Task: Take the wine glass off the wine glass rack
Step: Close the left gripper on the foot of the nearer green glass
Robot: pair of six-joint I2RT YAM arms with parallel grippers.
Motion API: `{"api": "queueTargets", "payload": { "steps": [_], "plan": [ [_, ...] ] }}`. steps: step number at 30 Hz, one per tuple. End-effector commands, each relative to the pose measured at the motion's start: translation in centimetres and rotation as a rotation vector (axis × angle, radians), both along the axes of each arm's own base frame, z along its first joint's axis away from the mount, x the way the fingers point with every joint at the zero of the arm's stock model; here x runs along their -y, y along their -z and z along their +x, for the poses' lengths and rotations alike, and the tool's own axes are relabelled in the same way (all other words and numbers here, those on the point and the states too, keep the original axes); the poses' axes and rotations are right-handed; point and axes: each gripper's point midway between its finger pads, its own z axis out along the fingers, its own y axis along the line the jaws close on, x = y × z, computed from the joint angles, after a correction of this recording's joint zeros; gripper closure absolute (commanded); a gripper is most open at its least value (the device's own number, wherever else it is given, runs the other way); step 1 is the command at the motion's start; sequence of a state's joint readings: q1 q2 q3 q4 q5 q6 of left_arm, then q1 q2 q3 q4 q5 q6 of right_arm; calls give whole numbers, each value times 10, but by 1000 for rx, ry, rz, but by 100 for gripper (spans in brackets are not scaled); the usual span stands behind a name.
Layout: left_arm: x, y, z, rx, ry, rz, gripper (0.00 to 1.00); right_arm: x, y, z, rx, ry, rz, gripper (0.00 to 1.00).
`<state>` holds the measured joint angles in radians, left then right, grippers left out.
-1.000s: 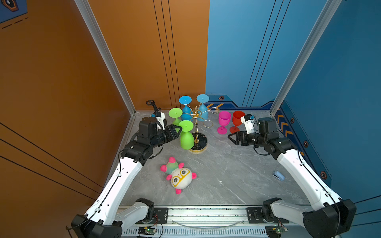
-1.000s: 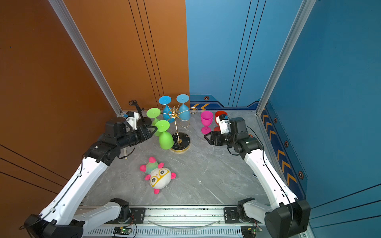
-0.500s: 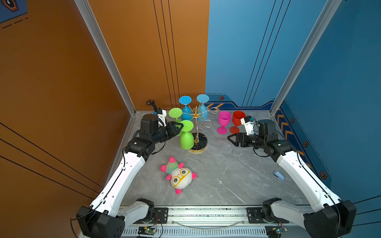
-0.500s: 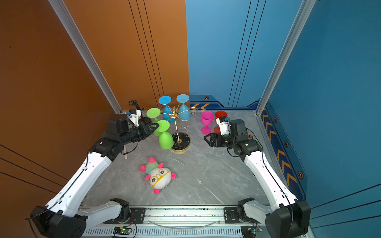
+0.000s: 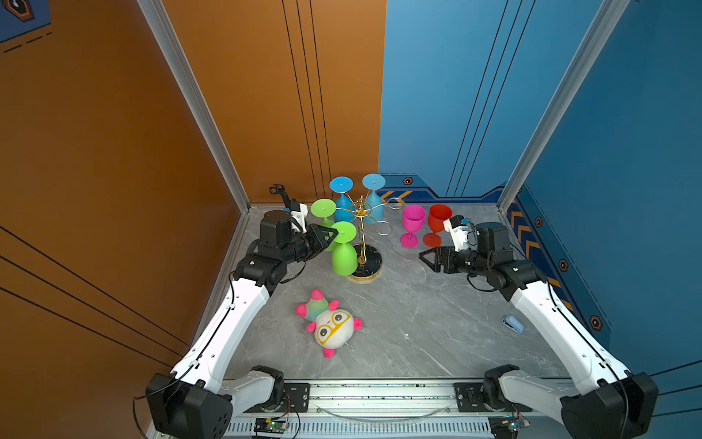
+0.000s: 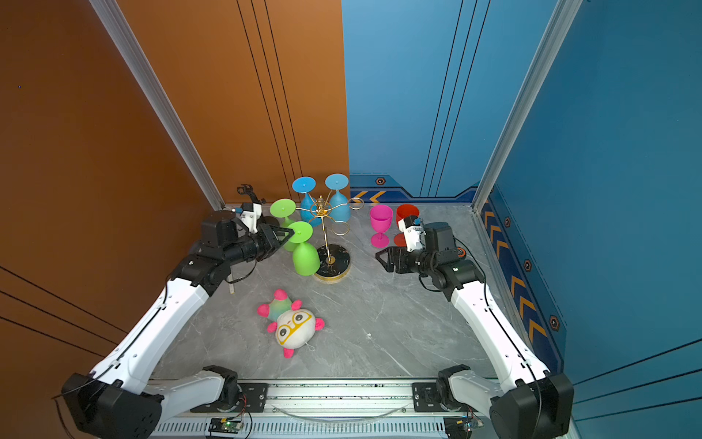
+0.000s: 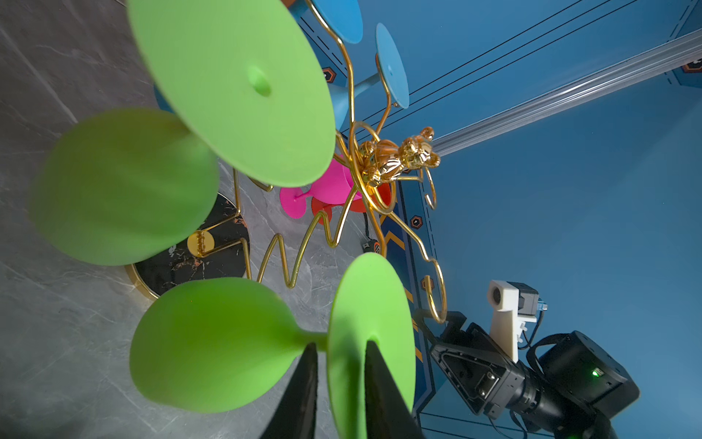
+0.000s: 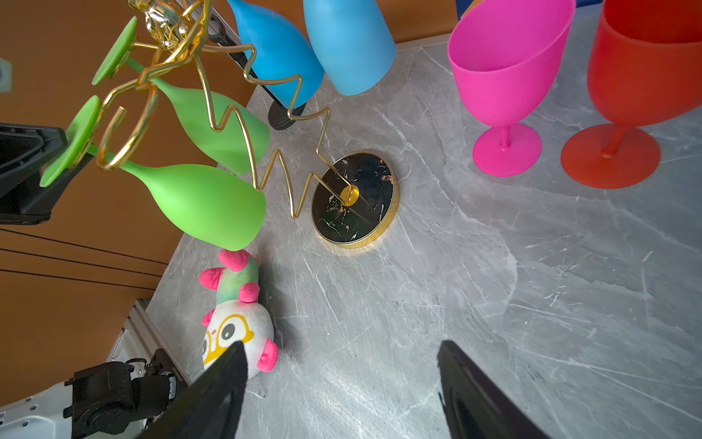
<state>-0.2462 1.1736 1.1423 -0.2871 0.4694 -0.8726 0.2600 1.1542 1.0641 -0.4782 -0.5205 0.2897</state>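
Note:
The wine glass rack (image 5: 361, 235) (image 6: 323, 232) is gold wire on a round black base (image 8: 353, 197). Two green and two blue glasses hang from it upside down. The nearer green wine glass (image 5: 343, 258) (image 6: 305, 258) (image 8: 205, 201) hangs from a loop by its foot (image 7: 376, 304). My left gripper (image 5: 332, 235) (image 6: 290, 235) (image 7: 340, 344) straddles that foot. One finger lies against the foot's outer face; the other stands on the stem side with a thin gap left. My right gripper (image 5: 423, 256) (image 6: 380, 255) (image 8: 342, 344) hangs wide open and empty, right of the rack.
A pink glass (image 5: 413, 218) and a red glass (image 5: 438, 216) stand upright at the back right. A plush toy (image 5: 330, 327) lies in front of the rack. A small black clamp stand (image 5: 279, 191) is in the back left corner. A small blue item (image 5: 513, 324) lies at right.
My left gripper has moved in towards the rack and its jaws have narrowed around the foot of the nearer green glass. The right arm has barely shifted.

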Motion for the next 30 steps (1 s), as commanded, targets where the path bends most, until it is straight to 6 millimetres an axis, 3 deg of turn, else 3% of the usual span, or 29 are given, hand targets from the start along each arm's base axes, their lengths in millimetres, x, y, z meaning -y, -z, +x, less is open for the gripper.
{"api": "queueTargets", "payload": {
  "steps": [1,9,15,30],
  "plan": [
    [1,1,2,3,14,-33,80,1,-6,-3,21,3,20,21],
    [3,1,2,-17,24,-86,89,1,-6,-4,21,3,22,20],
    [1,-9,3,9,15,-146,94,2,-8,-4,25,5,25,20],
    [3,-26,5,-8,31,-305,100,4,-9,-7,26,11,30,20]
  ]
}}
